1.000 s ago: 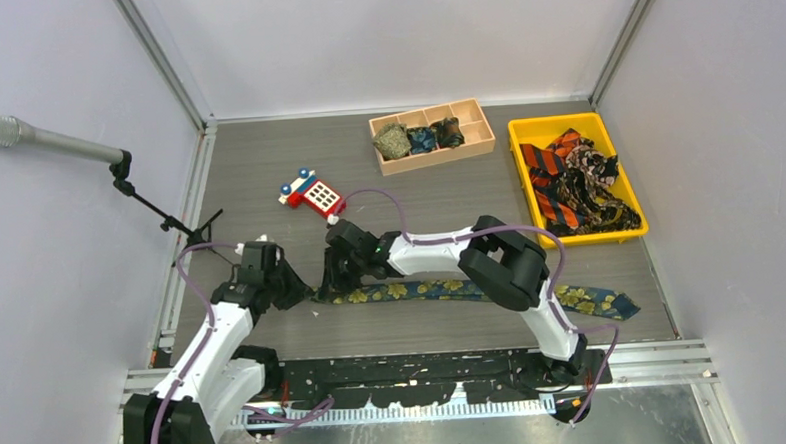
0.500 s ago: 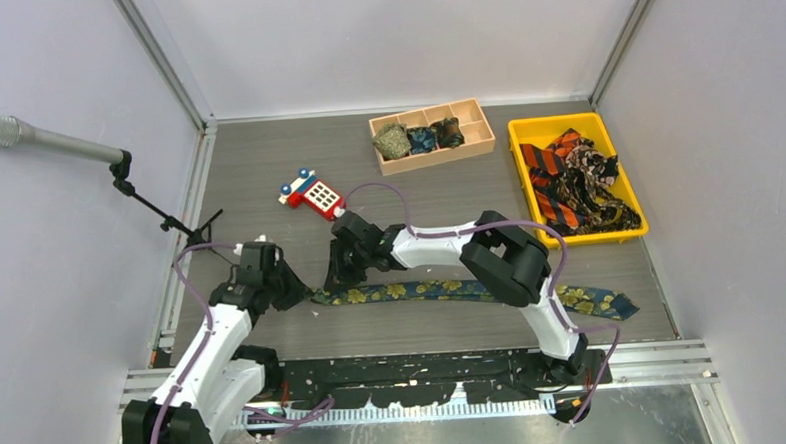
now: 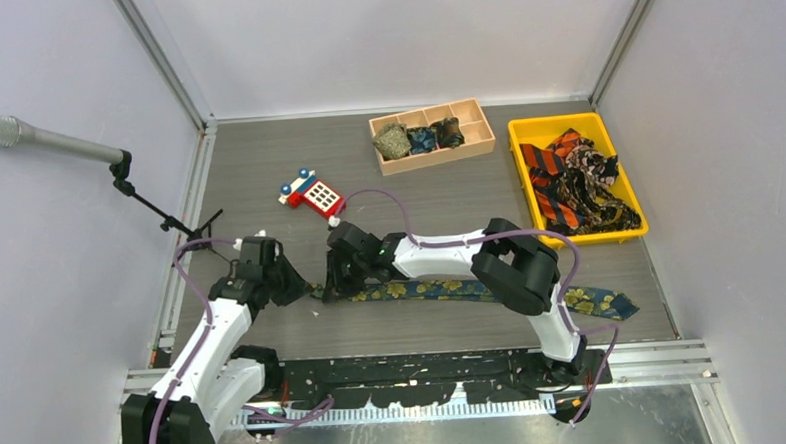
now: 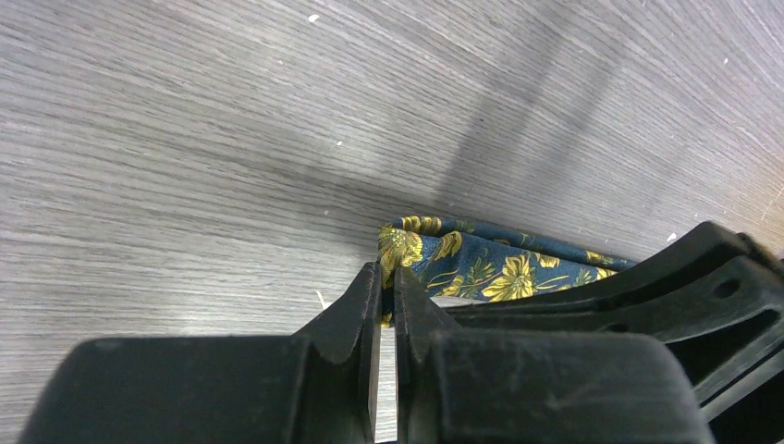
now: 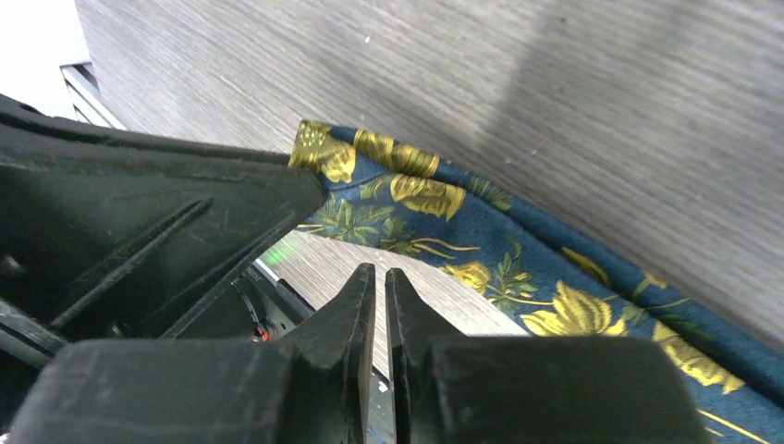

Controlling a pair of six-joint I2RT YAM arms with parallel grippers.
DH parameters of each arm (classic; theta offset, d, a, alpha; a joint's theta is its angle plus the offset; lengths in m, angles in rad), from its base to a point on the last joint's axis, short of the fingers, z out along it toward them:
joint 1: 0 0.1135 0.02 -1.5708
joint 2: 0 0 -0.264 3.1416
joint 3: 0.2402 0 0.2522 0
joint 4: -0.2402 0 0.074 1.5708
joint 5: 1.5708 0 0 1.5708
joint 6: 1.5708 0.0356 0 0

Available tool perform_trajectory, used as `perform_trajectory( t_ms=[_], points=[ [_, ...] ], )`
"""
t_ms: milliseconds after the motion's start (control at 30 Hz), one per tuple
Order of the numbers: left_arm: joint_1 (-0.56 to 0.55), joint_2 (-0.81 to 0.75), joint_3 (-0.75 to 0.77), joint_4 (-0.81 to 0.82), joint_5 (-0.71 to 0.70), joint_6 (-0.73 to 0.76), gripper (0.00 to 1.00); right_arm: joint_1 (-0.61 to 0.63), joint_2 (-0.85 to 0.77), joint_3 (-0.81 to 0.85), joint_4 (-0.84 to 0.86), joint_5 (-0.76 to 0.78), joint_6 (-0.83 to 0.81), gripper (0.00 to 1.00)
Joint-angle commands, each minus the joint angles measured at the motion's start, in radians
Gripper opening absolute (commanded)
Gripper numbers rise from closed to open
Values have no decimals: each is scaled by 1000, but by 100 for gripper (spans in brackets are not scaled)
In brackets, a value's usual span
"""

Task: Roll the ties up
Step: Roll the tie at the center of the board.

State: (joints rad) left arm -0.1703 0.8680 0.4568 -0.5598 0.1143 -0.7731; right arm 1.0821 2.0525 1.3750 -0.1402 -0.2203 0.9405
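Note:
A navy tie with yellow-gold flowers (image 3: 593,300) lies stretched along the near part of the table. Its left end is folded over. My left gripper (image 3: 300,286) is shut on that folded end; in the left wrist view the fabric (image 4: 481,268) sits pinched between the tips of the left gripper (image 4: 388,276). My right gripper (image 3: 332,283) hovers just right of it, over the same end. In the right wrist view the jaws of the right gripper (image 5: 374,271) stand together with nothing between them, just short of the tie's edge (image 5: 518,250).
A wooden compartment box (image 3: 477,130) at the back holds three rolled ties (image 3: 421,139). A yellow tray (image 3: 555,123) at the right holds loose ties (image 3: 572,179). A red-and-blue toy phone (image 3: 313,193) lies mid-table. A microphone (image 3: 50,142) on a stand reaches in from the left.
The right arm's elbow has shifted slightly right and its wrist has dipped back toward the tie's end. The left gripper still pinches the folded end, barely moved.

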Motion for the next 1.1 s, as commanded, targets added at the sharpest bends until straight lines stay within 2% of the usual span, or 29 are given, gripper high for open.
perform_trajectory(
  t_ms=[0, 667, 1067],
  points=[
    [-3, 0, 42, -4, -13, 18, 0, 13, -17, 3, -4, 22, -7, 15],
    [-3, -27, 28, -14, -12, 25, 0, 2, 42, 57, -65, 73, -55, 15],
    [-3, -31, 29, -12, -13, 18, 0, -8, -8, 62, -71, 54, -41, 15]
  ],
)
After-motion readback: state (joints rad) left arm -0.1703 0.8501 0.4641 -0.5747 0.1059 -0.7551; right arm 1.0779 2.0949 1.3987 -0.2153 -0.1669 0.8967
